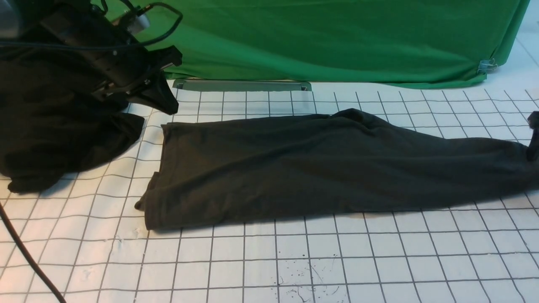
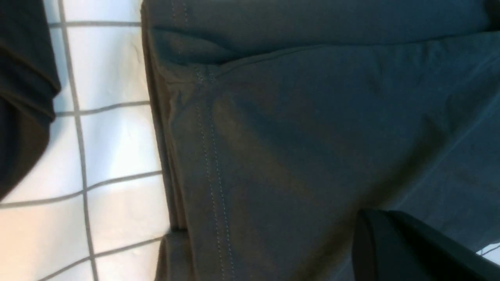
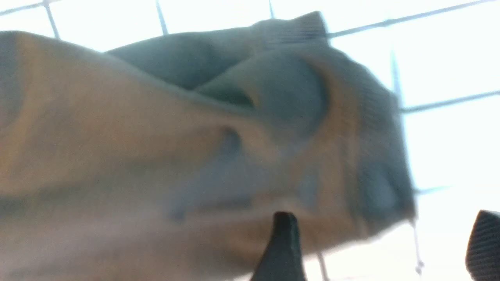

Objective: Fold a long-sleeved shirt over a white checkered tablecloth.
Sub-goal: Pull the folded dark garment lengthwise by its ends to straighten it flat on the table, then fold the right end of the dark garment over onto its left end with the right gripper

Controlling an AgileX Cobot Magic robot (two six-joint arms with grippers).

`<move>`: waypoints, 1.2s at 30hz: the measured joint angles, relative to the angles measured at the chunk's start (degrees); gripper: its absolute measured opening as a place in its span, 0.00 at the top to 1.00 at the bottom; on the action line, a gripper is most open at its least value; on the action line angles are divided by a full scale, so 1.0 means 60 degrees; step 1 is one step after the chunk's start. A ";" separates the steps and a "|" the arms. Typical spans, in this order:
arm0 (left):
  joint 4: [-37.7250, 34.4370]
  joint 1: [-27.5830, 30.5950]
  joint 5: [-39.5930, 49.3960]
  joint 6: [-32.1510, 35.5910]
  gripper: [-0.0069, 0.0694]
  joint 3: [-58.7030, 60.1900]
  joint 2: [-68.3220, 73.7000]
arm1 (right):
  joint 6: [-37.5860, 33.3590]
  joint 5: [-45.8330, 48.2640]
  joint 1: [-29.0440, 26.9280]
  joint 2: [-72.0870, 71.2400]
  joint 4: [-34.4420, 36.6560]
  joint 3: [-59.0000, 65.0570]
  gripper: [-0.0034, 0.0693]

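Note:
The long-sleeved shirt (image 1: 328,164) lies as a long dark grey band across the white checkered tablecloth (image 1: 294,261), print hidden. My left gripper (image 1: 162,99) hangs just above the band's far left corner, apart from the cloth. In the left wrist view its fingers (image 2: 390,242) are pressed together over the plain cloth right of the stitched hem of the shirt (image 2: 312,117), with nothing between them. My right gripper (image 3: 383,249) stands open at the other end of the shirt (image 3: 195,136), beside a ribbed edge. In the front view only a dark fingertip (image 1: 534,120) shows at the right edge.
A jet-black heap of cloth (image 1: 54,126) sits at the left, under my left arm. A green cloth (image 1: 337,38) hangs along the back, with a grey bar (image 1: 242,85) at its foot. A black cable (image 1: 25,256) crosses the near left corner.

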 joint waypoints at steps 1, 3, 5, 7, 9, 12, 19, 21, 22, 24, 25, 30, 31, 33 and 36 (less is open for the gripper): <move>0.0012 0.0000 0.0000 0.0013 0.91 0.0000 0.0000 | 0.0000 -0.0025 0.0009 0.0066 -0.0003 0.0000 0.19; 0.0056 0.0000 0.0000 0.0022 0.91 0.0000 0.0000 | 0.0000 -0.0119 0.0039 0.0435 0.0018 0.0000 0.20; 0.0059 0.0000 0.0000 0.0022 0.91 0.0000 0.0000 | 0.0000 -0.0149 0.0039 0.0640 0.0018 0.0000 0.20; 0.0059 0.0000 0.0000 0.0022 0.91 0.0000 0.0000 | 0.0000 -0.0197 0.0046 0.0865 0.0018 0.0000 0.20; 0.0067 0.0000 0.0000 0.0022 0.91 0.0000 0.0000 | 0.0000 -0.0213 0.0046 0.0975 -0.0010 0.0000 0.20; -0.0156 0.0005 -0.0013 0.0010 0.91 0.0000 0.0000 | -0.0344 -0.0233 0.0107 0.0988 -0.0009 -0.0007 0.41; -0.1625 -0.0150 -0.0026 0.0025 0.91 0.0011 -0.0351 | -0.0869 -0.0024 0.0236 0.0716 -0.0078 -0.0019 0.92; -0.1445 -0.0265 -0.0034 0.0050 0.91 0.0011 -0.0697 | -0.0850 0.0105 0.0143 0.0456 -0.0299 -0.0057 0.93; -0.1245 -0.0351 -0.0034 0.0063 0.91 0.0052 -0.0943 | -0.0802 0.0174 0.0042 0.0275 -0.0359 -0.0092 0.93; -0.0948 -0.0494 -0.0043 0.0119 0.91 0.0192 -0.1401 | -0.0762 0.0349 -0.0191 -0.0041 -0.0438 -0.0181 0.93; -0.0726 -0.0626 -0.0043 0.0208 0.91 0.0367 -0.1770 | -0.0740 0.0420 -0.0370 -0.0253 -0.0503 -0.0229 0.93; -0.0558 -0.0867 -0.0011 0.0748 0.91 0.1532 -0.2893 | -0.0376 0.0659 -0.1299 -0.1346 -0.0688 -0.0303 0.93; -0.0545 -0.0867 -0.0001 0.0773 0.91 0.1577 -0.2919 | -0.0312 0.0671 -0.1321 -0.1390 -0.0688 -0.0302 0.93; -0.0461 -0.0866 0.0025 0.1009 0.91 0.1926 -0.3023 | -0.0168 0.0720 -0.1461 -0.1752 -0.0666 -0.0366 0.93; -0.0278 -0.0866 0.0035 0.1194 0.91 0.2370 -0.3012 | -0.0044 0.0881 -0.1388 -0.2512 0.0118 -0.0407 0.93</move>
